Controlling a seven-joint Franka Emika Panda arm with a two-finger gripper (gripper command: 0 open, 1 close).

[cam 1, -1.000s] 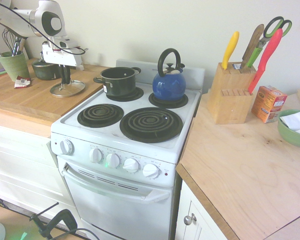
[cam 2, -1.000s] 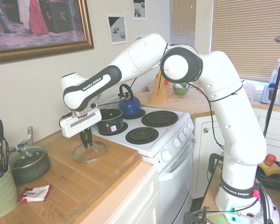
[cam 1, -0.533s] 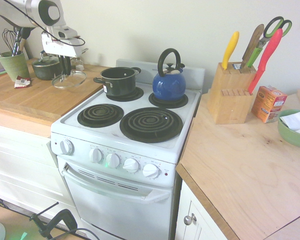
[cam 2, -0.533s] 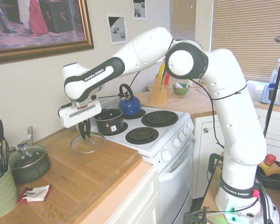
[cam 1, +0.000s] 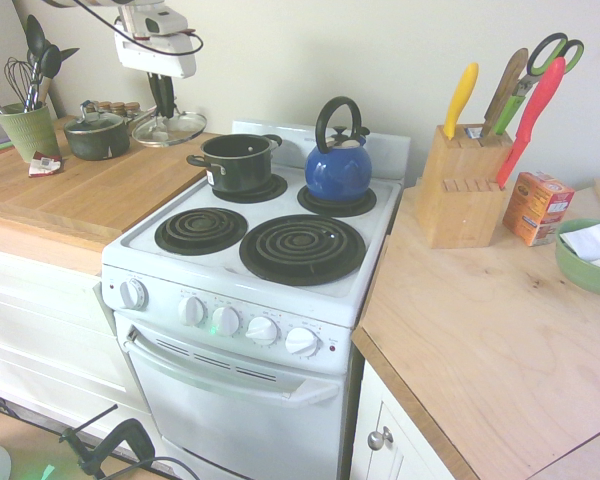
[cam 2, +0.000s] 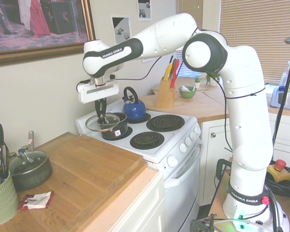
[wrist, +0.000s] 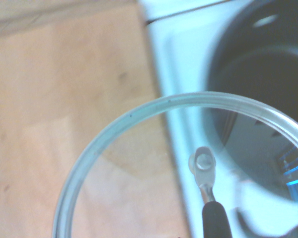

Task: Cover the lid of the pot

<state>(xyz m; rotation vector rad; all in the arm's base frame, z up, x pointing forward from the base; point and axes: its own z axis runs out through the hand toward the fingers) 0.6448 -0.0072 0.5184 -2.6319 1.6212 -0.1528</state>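
Hanging from the white arm [cam 2: 222,96], the gripper [cam 1: 164,112] is clenched on the knob of the lid [cam 1: 169,128], carrying the glass disc level in the air. From the first exterior view the lid appears above the back edge of the wooden counter [cam 1: 70,195], just left of the stove [cam 1: 270,270]. From the second exterior view it hangs at the stove's left edge, overlapping the near rim of the pot [cam 2: 114,126], so the two views disagree on how far across it is. In the wrist view the lid's rim spans the counter's edge and the white stove top, with the pot's dark mouth just beyond it. The pot sits uncovered on the stove's back-left burner, beside the blue kettle [cam 1: 338,165]. Only the first exterior view shows the knife block [cam 1: 458,185] clearly.

A second ago the lid lay on the counter with the gripper down on it; since then it has risen clear and travelled toward the stove.
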